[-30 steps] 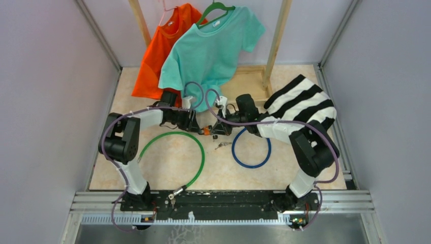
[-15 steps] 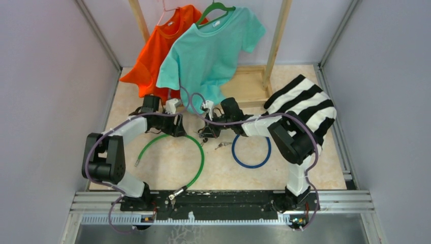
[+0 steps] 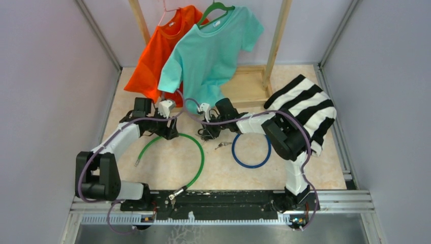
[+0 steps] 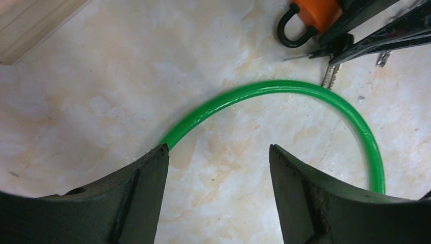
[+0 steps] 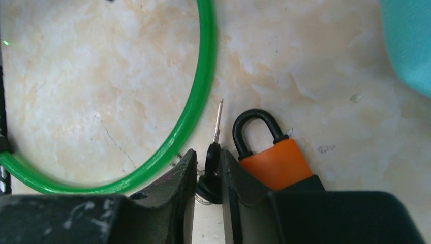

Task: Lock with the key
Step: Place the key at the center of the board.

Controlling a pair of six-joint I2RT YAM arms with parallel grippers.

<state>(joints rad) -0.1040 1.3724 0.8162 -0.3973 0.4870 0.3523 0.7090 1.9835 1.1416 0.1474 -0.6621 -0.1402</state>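
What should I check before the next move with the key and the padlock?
1. Key between the fingers of the right gripper: ok.
2. Grip on the key firm: cannot tell.
3. Key blade aimed into the padlock: not ok; it lies alongside the shackle.
4. Padlock held steady: not ok; neither gripper grips it.
5. Left gripper open and empty above the green cable: ok.

Orange padlock (image 5: 277, 162) looks plastic; green cable (image 5: 206, 76) glossy.
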